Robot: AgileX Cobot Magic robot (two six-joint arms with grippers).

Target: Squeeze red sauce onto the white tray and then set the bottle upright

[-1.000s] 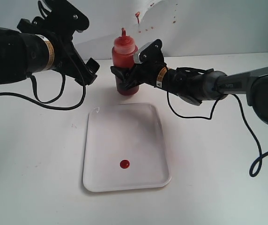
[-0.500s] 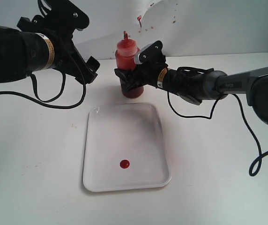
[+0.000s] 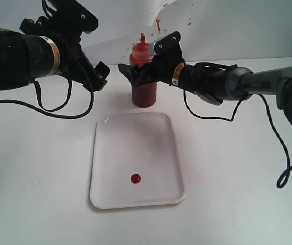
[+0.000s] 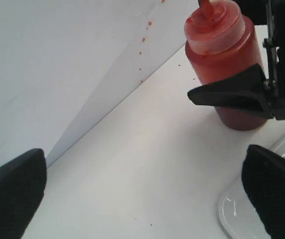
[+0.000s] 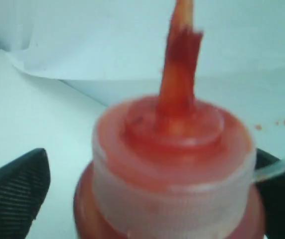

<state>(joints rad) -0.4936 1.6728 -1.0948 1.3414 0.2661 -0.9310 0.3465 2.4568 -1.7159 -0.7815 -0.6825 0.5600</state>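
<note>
The bottle (image 3: 144, 94) stands upright on the table just behind the white tray (image 3: 136, 133), red nozzle up. My right gripper (image 3: 138, 71) is open around its upper body below the cap, and one finger shows a gap to the plastic. In the right wrist view the cap and nozzle of the bottle (image 5: 172, 164) fill the space between the fingers of that gripper (image 5: 152, 199). A small round blob of red sauce (image 3: 135, 178) lies on the tray's near half. My left gripper (image 3: 92, 76) hangs open and empty, left of the bottle (image 4: 222, 55).
A white backdrop sheet (image 3: 212, 25) with small red splashes rises behind the bottle. Black cables (image 3: 284, 163) trail from the right arm over the table. The left wrist view shows a corner of the tray (image 4: 242, 214) by the left gripper (image 4: 145, 199).
The right gripper's jaws have spread off the bottle and slid up from its lower body toward the cap. The bottle now stands slightly further right. The left arm has not moved.
</note>
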